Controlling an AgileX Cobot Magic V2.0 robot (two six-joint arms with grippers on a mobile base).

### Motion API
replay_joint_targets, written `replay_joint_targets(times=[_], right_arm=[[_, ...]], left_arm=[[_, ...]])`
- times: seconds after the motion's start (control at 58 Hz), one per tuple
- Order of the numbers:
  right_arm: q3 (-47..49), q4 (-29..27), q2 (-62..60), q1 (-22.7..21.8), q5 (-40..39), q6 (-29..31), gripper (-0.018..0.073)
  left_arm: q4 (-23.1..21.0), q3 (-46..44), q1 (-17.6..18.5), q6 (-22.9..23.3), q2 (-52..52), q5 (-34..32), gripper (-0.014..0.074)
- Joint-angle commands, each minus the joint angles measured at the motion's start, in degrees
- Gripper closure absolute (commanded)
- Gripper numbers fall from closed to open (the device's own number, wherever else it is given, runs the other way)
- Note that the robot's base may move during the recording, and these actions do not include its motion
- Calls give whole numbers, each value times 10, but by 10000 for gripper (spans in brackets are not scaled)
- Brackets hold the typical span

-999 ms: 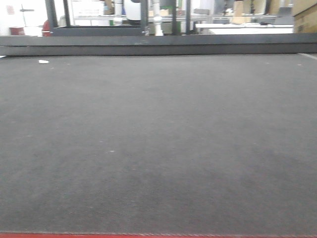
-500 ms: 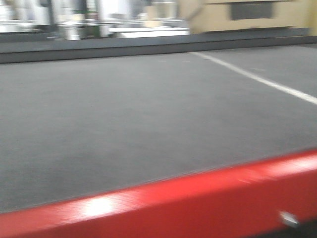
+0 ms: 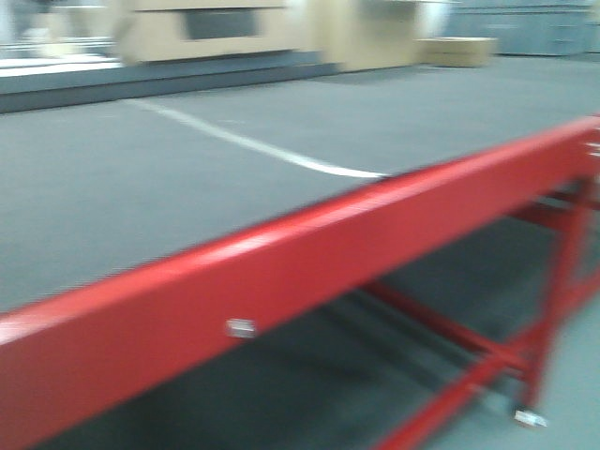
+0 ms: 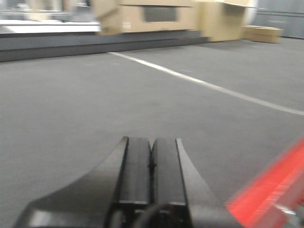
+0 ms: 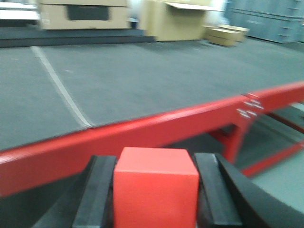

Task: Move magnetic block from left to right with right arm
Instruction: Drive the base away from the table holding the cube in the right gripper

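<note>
In the right wrist view the magnetic block point(image 5: 156, 190), a plain bright-red cube, sits between the two black fingers point(image 5: 97, 190) of my right gripper point(image 5: 156, 159). That gripper is shut on the block. It holds the block in the air just outside the red table rail point(image 5: 142, 130), above the level of the grey mat point(image 5: 142, 76). My left gripper point(image 4: 152, 141) hovers low over the grey mat point(image 4: 71, 109), shut with its pads pressed together and nothing between them. Neither gripper nor the block shows in the front view.
The front view is blurred. The red rail point(image 3: 281, 272) crosses it diagonally, with red legs and braces point(image 3: 553, 281) beneath. A white line point(image 3: 253, 145) runs across the grey mat point(image 3: 112, 187). Brown cardboard boxes point(image 3: 206, 28) stand beyond the mat's far edge.
The front view has swung to the right: from mat alone, to the red rail entering at the bottom, to the rail running diagonally with the table's legs showing.
</note>
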State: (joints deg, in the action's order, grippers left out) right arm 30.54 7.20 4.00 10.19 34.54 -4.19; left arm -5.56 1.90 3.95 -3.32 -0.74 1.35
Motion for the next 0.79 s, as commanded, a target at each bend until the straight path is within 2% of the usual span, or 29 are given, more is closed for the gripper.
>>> replay_joint_targets(times=[0.0, 0.775], right_arm=[[14, 4, 8, -2, -53, 3, 399], [14, 4, 8, -2, -53, 3, 399]], left_arm=[[-3, 5, 3, 3, -7, -46, 722], [-3, 5, 3, 3, -7, -46, 722]])
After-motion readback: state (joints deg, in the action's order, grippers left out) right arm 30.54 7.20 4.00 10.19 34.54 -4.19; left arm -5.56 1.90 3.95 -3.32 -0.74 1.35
